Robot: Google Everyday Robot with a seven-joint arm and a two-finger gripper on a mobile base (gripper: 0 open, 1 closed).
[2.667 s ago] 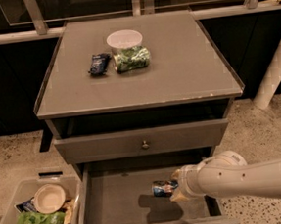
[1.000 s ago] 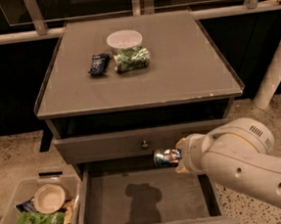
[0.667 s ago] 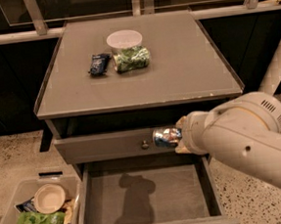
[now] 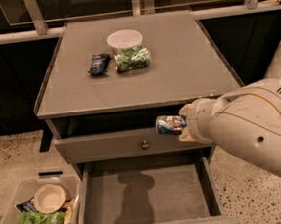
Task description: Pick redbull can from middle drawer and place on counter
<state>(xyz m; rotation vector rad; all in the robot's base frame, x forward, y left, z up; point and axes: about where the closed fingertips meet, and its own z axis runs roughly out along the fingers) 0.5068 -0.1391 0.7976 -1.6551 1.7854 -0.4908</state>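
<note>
My gripper [image 4: 181,125] is shut on the redbull can [image 4: 168,125], a small blue-and-silver can held on its side. It hangs in the air in front of the cabinet, just below the front edge of the counter [image 4: 186,70] and above the open middle drawer [image 4: 145,192]. The drawer's grey floor is bare, with only the arm's shadow on it. My white arm [image 4: 250,129] comes in from the right and hides the cabinet's right front.
On the counter stand a white bowl [image 4: 124,38], a green crinkly bag [image 4: 132,58] and a dark blue snack packet [image 4: 99,64]. The upper drawer front with a brass knob [image 4: 145,144] is shut. A clear bin [image 4: 36,216] with a bowl and packets sits on the floor at left.
The can was lifted out of the middle drawer and has risen with my gripper to just below the counter's front edge. The drawer floor now lies bare.
</note>
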